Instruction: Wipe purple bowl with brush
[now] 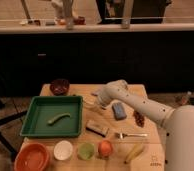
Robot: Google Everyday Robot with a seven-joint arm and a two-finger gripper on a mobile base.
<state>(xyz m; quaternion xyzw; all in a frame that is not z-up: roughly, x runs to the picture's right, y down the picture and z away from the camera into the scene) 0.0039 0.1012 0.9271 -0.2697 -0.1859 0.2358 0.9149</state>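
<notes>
The purple bowl (60, 86) stands at the table's far left corner, just behind the green tray. My arm reaches in from the right, and the gripper (96, 101) is down on the table to the right of the bowl, about a hand's width away. It is shut on the brush (89, 102). A short piece of the brush's pale handle sticks out to the left of the fingers, low over the tabletop. The rest of the brush is hidden by the gripper.
A green tray (35, 131) with a green pepper (58, 118) fills the left side. A blue sponge (119, 110), a brown packet (97, 127), a fork (130, 134) and a dark snack (139, 118) lie mid-table. Along the front are an orange bowl (32, 156), a white bowl (63, 149), fruit and a banana (134, 152).
</notes>
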